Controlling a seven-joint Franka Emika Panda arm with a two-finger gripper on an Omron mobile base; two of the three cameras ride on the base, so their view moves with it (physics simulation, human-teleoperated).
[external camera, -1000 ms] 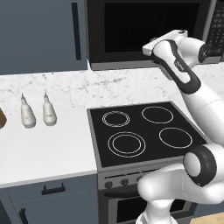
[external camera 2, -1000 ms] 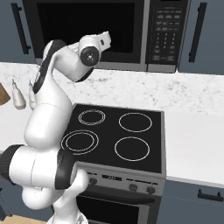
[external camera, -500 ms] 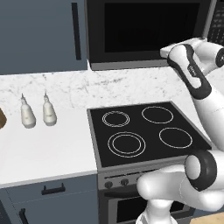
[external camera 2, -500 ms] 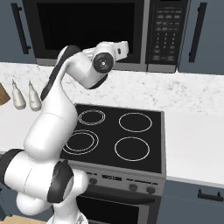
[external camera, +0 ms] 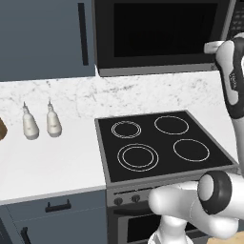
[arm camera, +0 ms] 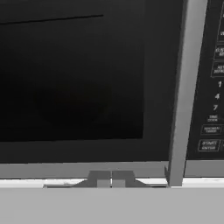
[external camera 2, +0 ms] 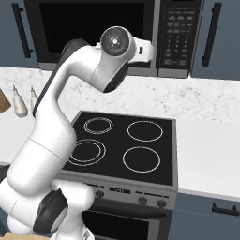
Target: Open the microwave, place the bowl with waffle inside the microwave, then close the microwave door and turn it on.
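The white robot arm with dark joints (external camera 2: 56, 122) stands tall and bends forward at the top. Its big round elbow (external camera 2: 116, 43) sits low. The white wrist (external camera 2: 143, 50) reaches straight ahead. The small two-finger gripper (arm camera: 111, 178) points forward too, with its two grey tips close together, almost touching.

One microwave (external camera: 162, 35), one stovetop (external camera: 162, 143) with four burners, two bottles (external camera: 40, 121)
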